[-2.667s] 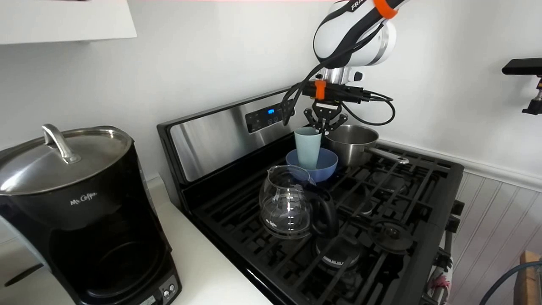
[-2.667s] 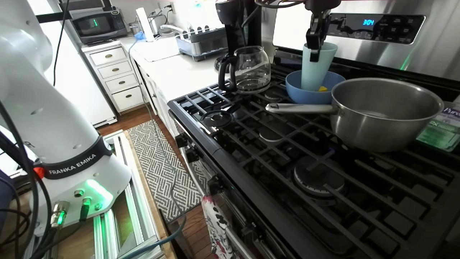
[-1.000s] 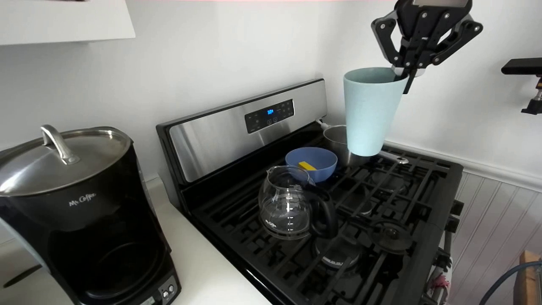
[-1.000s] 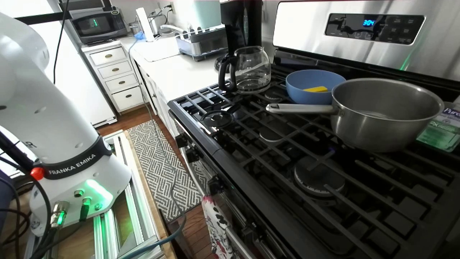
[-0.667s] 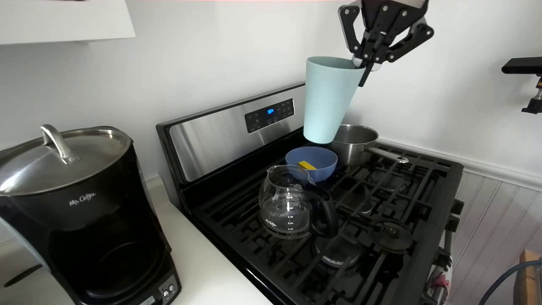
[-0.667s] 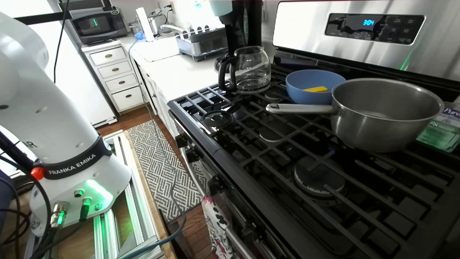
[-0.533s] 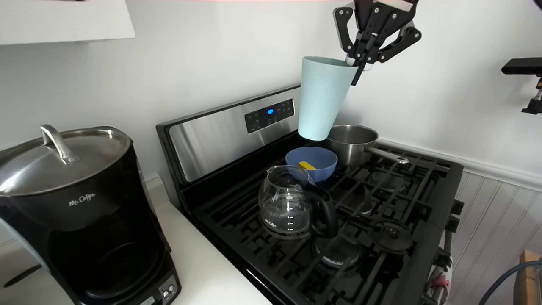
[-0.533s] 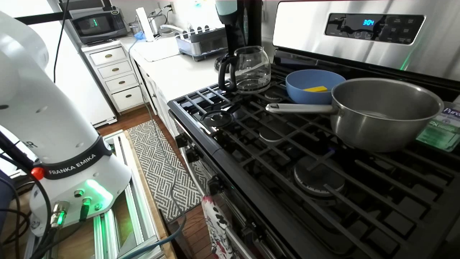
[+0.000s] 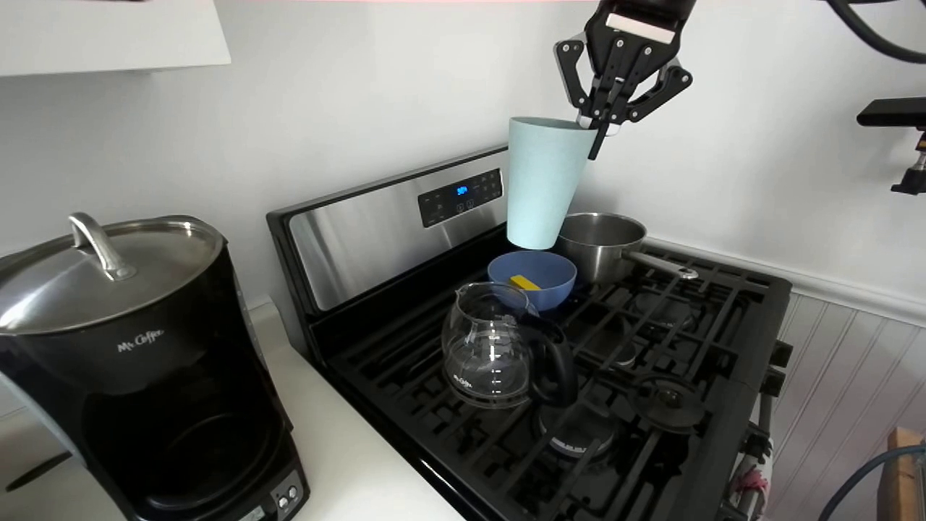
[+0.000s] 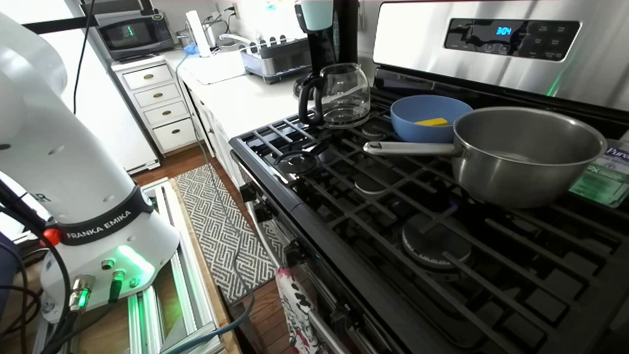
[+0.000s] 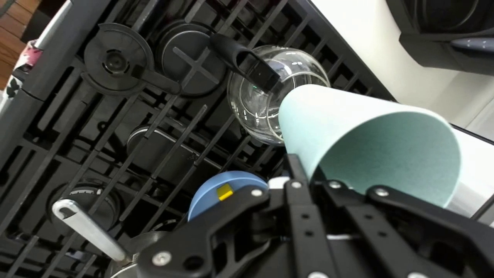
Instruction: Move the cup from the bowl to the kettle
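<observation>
Exterior view: cup aloft, coffee maker reads "Mr. Coffee".

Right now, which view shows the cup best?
An exterior view: the cup shows from rim to base. Wrist view looks into it, the hand hiding some rim; in an exterior view only its lower part shows, rim cropped.

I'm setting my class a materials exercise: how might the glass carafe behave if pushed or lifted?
The glass carafe is probably stiff but fragile, its walls being clear glass. Its squat, rounded body suggests sliding before tipping, though the grate bars could catch it. Lifted by its one-sided handle, it may tilt.
</observation>
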Robot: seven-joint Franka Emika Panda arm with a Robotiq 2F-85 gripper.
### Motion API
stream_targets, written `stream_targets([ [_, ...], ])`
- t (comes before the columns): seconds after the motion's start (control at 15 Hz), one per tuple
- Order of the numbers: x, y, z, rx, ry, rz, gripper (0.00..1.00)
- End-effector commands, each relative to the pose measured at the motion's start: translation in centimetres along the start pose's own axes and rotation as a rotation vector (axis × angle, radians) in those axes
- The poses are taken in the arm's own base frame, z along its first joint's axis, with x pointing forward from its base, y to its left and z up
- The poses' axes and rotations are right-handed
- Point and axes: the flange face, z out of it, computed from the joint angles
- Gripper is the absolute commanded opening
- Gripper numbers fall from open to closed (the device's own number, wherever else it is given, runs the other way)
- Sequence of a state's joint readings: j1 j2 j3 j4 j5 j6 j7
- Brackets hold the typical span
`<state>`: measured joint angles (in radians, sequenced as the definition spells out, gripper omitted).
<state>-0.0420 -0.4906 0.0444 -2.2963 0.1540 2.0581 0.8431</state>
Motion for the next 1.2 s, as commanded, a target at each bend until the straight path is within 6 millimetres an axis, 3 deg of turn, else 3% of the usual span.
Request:
stream_targets([
  [0.0, 3.7, -2.0, 1.7, -0.020, -0.053, -0.022, 0.01],
  [0.6, 5.8, -6.6, 9.3, -0.104, -0.142, -0.072, 0.01],
  [1.13, 6.5, -7.5, 12.7, -0.154, -0.187, -0.065, 0.01],
])
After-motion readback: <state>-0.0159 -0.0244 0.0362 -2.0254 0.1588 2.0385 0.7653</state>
